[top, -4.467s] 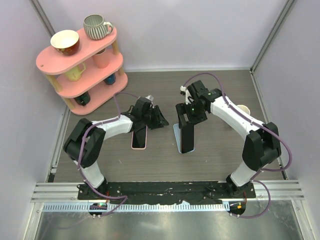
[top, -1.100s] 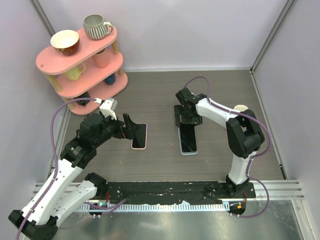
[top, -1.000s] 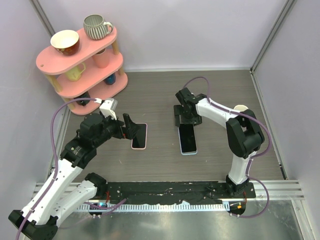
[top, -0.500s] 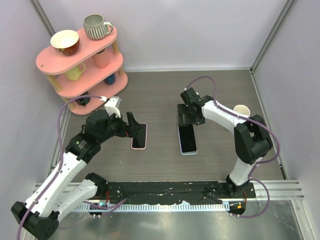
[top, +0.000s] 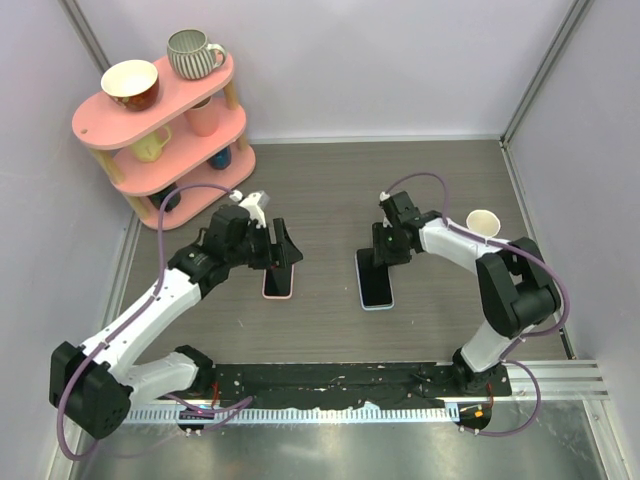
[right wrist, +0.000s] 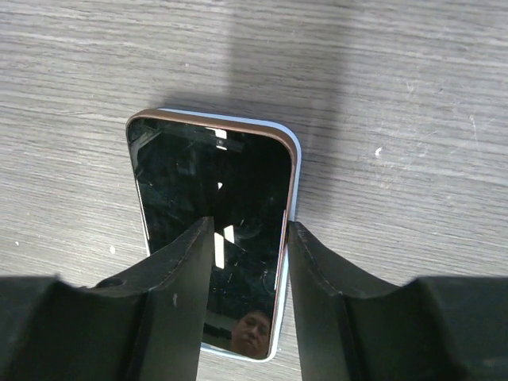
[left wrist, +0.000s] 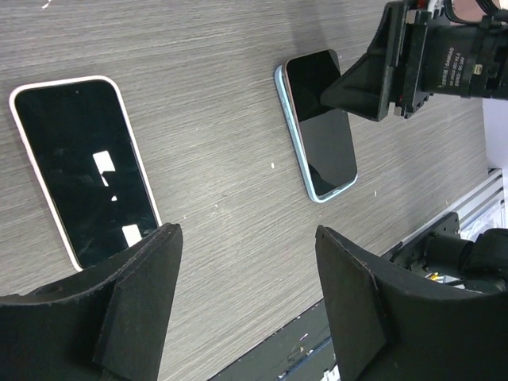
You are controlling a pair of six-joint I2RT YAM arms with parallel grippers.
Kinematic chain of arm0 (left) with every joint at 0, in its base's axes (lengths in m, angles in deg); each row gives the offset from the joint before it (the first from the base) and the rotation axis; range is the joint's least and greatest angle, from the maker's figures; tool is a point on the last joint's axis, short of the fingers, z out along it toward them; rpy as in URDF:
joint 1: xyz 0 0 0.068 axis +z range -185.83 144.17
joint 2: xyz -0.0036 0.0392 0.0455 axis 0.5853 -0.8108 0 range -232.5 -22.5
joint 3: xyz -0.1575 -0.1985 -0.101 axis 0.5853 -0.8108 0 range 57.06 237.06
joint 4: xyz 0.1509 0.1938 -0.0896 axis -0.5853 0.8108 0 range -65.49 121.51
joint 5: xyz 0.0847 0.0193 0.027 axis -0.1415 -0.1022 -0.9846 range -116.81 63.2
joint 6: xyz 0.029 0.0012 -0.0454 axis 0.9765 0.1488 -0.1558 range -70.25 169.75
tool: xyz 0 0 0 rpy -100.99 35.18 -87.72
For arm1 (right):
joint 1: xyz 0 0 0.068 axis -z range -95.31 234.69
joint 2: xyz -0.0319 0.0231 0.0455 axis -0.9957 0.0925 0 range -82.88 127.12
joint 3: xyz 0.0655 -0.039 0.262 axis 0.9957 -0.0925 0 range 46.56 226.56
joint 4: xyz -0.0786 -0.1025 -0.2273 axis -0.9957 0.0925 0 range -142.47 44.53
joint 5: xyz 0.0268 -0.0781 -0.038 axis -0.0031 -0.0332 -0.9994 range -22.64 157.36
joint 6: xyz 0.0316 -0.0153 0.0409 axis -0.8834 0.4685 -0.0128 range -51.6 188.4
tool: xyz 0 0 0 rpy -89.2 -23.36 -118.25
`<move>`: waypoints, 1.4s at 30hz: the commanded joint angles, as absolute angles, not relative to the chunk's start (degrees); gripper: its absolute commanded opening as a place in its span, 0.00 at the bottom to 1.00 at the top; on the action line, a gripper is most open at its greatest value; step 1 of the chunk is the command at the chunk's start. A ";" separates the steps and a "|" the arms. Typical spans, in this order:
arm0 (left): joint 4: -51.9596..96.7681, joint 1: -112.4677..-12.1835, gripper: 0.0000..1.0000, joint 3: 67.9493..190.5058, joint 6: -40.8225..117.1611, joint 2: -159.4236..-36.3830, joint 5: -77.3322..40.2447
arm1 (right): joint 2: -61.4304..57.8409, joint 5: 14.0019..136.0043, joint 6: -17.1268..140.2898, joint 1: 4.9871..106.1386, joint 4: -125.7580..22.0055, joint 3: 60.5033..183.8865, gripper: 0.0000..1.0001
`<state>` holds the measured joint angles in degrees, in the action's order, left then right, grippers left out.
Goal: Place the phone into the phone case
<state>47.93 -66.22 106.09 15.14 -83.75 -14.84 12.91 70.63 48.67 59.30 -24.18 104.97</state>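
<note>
Phone (top: pixel 378 282) lies face up in a light blue case (right wrist: pixel 294 167), just right of centre in the top view, flat on the table (top: pixel 330 185). In my right wrist view its dark screen fills the middle of the frame. The case's blue rim shows along the top and right edges. I can't tell whether it's seated all the way.

Right gripper (top: pixel 388 248) is at the upper end of the phone in the top view, fingers a little apart and holding nothing. In its wrist view both fingers (right wrist: pixel 178 290) rise from the bottom edge, the left one over the lower half of the screen, the right one beside the phone's right edge. I can't tell if the left tip touches the glass.

Left gripper (top: pixel 277 250) is left of centre in the top view, at the upper end of a second phone (top: pixel 279 284), which has a pale rim. That one also lies flat and face up, well apart from the cased one. Its fingers (left wrist: pixel 139 290) are spread wide with nothing between them. In the left wrist view the second phone is at the left, its lower corner hidden behind the left-hand finger. The cased phone is upper right of centre, with the right gripper over its far end.

Pink shelf (top: pixel 165 120) with mugs (top: pixel 193 52) is in the upper left of the top view. A paper cup (top: pixel 483 221) stands at the right, beside the right arm.
</note>
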 commanded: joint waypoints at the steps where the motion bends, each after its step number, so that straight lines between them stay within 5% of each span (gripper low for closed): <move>1: 43.85 -66.68 0.70 107.60 12.75 -84.98 -15.11 | 10.12 77.38 48.45 57.45 -28.30 98.61 0.42; 16: 38.66 -72.30 0.51 111.81 6.16 -100.01 -18.20 | 4.75 82.04 44.14 53.49 -36.21 87.09 0.37; 19: 38.22 -72.91 0.47 114.01 6.16 -104.23 -18.28 | 0.02 78.54 43.62 53.49 -33.76 85.94 0.49; 23: 37.78 -74.06 0.47 116.64 6.86 -109.67 -18.19 | -7.98 75.63 43.00 53.58 -30.24 85.58 0.66; 32: 32.94 -76.17 0.48 120.25 4.75 -121.19 -13.71 | -13.08 76.77 40.10 53.58 -32.60 81.11 0.60; 42: 28.82 -78.28 0.51 119.81 3.52 -127.61 -13.80 | -21.52 72.11 35.26 53.75 -34.37 78.55 0.65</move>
